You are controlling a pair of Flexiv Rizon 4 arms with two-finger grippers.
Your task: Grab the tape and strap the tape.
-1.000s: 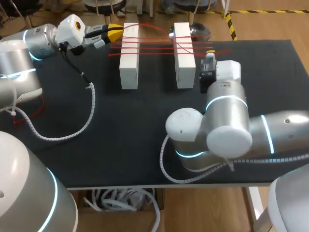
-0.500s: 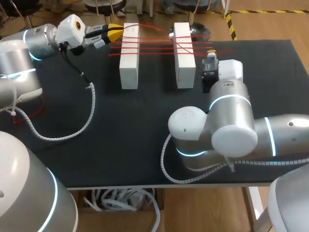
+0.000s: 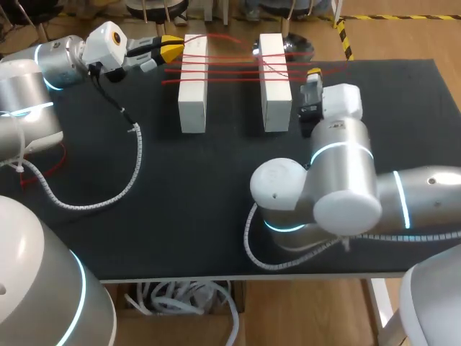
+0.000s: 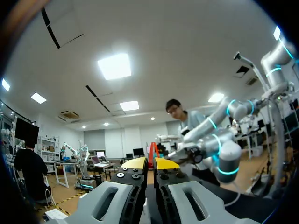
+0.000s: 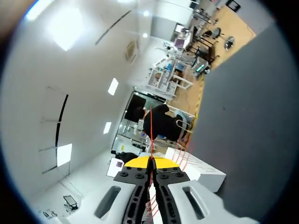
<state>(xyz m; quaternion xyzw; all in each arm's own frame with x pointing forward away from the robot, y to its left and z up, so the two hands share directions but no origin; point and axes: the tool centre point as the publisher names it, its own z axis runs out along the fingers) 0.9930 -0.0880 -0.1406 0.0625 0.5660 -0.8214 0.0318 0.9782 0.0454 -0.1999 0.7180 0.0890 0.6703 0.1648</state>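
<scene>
Several red tape strands (image 3: 234, 66) run across two upright white blocks (image 3: 193, 83) (image 3: 274, 81) at the far side of the black table (image 3: 180, 216). My left gripper (image 3: 175, 49) sits just left of the left block, shut on a red tape end. In the left wrist view that red tape (image 4: 152, 150) shows between the closed yellow tips of the left gripper (image 4: 151, 162). My right gripper (image 3: 313, 72) is just right of the right block, shut on a strand. From the right gripper (image 5: 151, 161) the red tape (image 5: 151, 126) stretches ahead, beside a white block (image 5: 205, 172).
The left arm's white coiled cable (image 3: 133, 166) trails over the table's left half. A loose red strand (image 3: 43, 162) lies near the left edge. My right arm's large joints (image 3: 324, 194) cover the near right of the table.
The right gripper has shifted slightly toward the far edge with its strand; the right arm's joints moved a little right. The left arm has stayed still.
</scene>
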